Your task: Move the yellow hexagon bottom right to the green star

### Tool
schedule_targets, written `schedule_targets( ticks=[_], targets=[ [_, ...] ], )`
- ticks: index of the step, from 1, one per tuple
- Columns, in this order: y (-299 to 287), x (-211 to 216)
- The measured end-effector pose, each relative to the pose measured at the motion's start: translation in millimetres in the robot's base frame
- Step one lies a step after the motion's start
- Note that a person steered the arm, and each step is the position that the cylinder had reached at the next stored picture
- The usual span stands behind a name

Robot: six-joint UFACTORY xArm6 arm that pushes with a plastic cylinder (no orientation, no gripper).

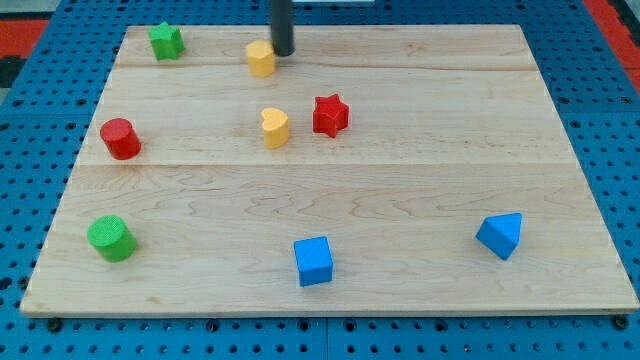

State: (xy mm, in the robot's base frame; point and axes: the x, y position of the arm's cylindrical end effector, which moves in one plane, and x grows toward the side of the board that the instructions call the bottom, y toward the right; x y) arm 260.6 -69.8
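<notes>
The yellow hexagon (261,58) lies near the board's top edge, left of centre. The green star (166,40) sits at the board's top left corner, to the left of the hexagon and slightly higher. My tip (284,54) stands just right of the yellow hexagon, close to or touching its right side. The rod comes down from the view's top.
A yellow heart (275,127) and a red star (330,115) sit near the middle. A red cylinder (120,138) is at the left, a green cylinder (111,238) at the bottom left. A blue cube (313,261) and a blue triangular block (500,236) lie along the bottom. The wooden board (420,170) rests on a blue pegboard.
</notes>
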Motion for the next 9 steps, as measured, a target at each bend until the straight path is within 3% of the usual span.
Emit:
schedule_targets(
  ticks=[1, 2, 3, 5, 7, 9],
  targets=[
    [7, -15],
    [-39, -50],
    [-57, -17],
    [-24, 61],
    [-49, -68],
    [-95, -69]
  ],
)
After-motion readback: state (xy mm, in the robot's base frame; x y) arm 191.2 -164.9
